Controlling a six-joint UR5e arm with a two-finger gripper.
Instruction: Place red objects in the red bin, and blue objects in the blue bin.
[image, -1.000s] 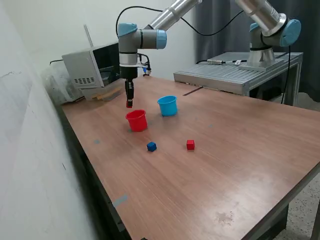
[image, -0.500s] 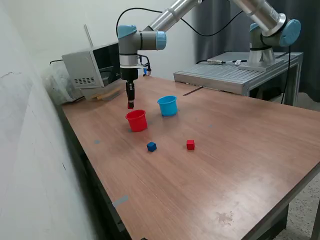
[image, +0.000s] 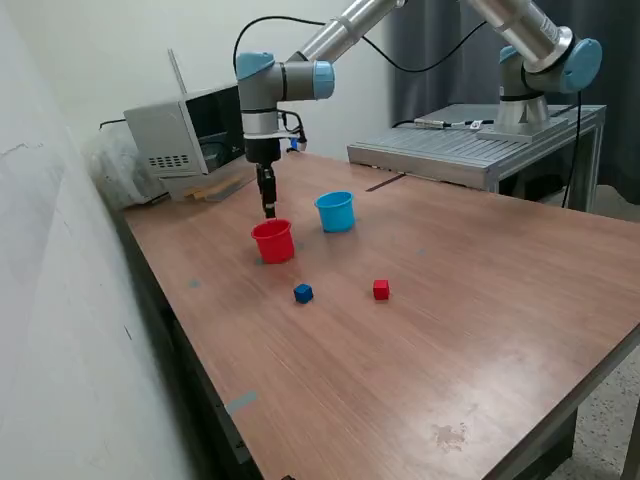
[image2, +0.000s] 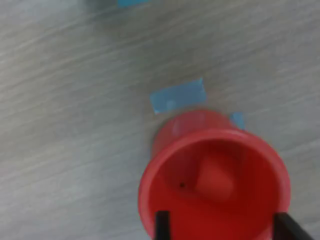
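I can read no text, label, brand or number on anything in either of my views.

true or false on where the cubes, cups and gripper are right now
1. A red cube lies inside the red cup. True.
2. The gripper grips a cube. False: its fingers are spread over the red cup with nothing between them.
3. A blue cube sits on the table. True.
4. The blue cup is tipped over. False: it stands upright.
5. No red cube is left on the table. False: one lies near the blue cube.
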